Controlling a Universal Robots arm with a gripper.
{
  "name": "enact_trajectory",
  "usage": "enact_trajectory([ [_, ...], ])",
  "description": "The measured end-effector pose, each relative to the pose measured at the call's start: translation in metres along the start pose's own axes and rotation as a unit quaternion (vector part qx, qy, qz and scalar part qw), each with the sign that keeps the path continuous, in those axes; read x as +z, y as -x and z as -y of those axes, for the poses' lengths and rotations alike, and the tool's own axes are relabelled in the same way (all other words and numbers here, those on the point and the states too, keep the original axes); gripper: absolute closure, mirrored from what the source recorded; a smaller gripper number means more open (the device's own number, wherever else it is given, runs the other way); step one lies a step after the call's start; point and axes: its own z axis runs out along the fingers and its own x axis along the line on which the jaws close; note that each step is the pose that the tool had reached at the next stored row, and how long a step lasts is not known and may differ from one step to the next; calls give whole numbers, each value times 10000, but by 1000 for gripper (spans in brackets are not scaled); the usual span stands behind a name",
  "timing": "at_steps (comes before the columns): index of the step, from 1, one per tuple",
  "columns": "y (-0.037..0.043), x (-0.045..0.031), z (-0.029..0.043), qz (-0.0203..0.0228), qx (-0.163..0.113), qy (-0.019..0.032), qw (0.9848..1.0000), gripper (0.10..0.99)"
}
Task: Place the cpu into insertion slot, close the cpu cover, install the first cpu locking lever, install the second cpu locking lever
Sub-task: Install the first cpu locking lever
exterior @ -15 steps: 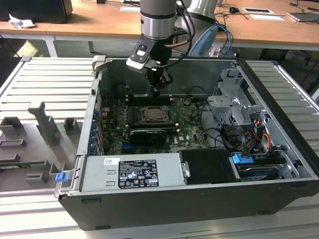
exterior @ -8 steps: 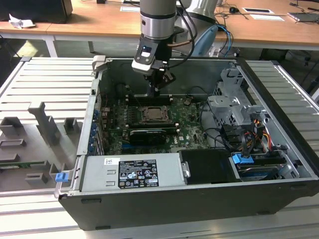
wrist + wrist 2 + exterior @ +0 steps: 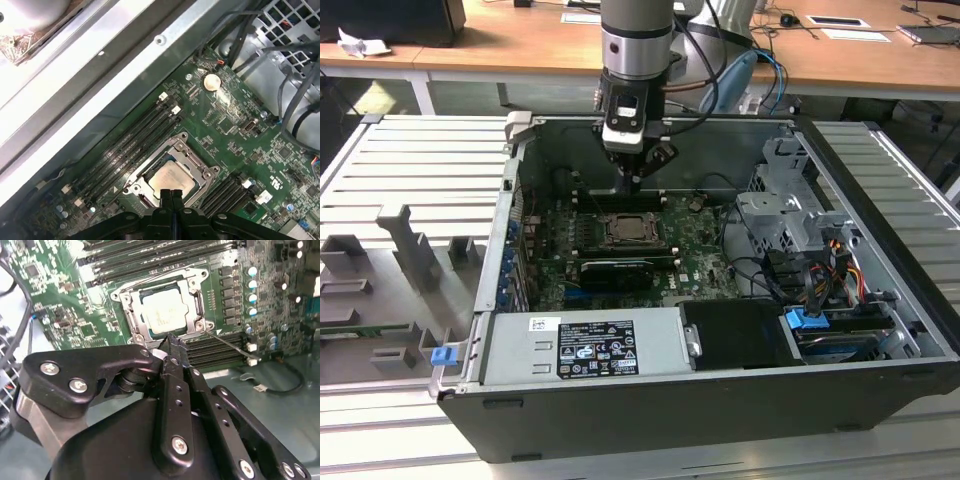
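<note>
Hidden behind claw (image 3: 171,194): near edge of cpu (image 3: 167,177); near side of cpu cover (image 3: 132,315). Exterior view: cpu too small to tell.

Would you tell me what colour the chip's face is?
The chip is pale silver-tan, best seen in the second wrist view.

cpu (image 3: 165,314) lies in insertion slot (image 3: 125,302), between memory slots (image 3: 160,252).

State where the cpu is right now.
In both wrist views the cpu lies flat in the insertion slot on the green motherboard, framed by the cpu cover, between two banks of memory slots, just ahead of the shut gripper.
</note>
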Motion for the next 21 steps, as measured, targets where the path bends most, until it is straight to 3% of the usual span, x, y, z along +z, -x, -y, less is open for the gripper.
enact_trajectory([
  [2,0,0,0,-4,-215,7,9998,980],
  [4,0,0,0,-9,-549,17,9985,980],
  [6,0,0,0,-16,-960,30,9954,980],
  [8,0,0,0,-20,-1154,36,9933,980],
  [11,0,0,0,-40,-1521,40,9884,980],
  [15,0,1,0,-115,-1716,28,9851,980],
  [17,-1,1,1,-120,-1814,34,9833,980],
  [19,-2,2,1,-125,-2115,41,9773,980],
  [21,-1,3,1,-130,-2477,49,9687,980],
])
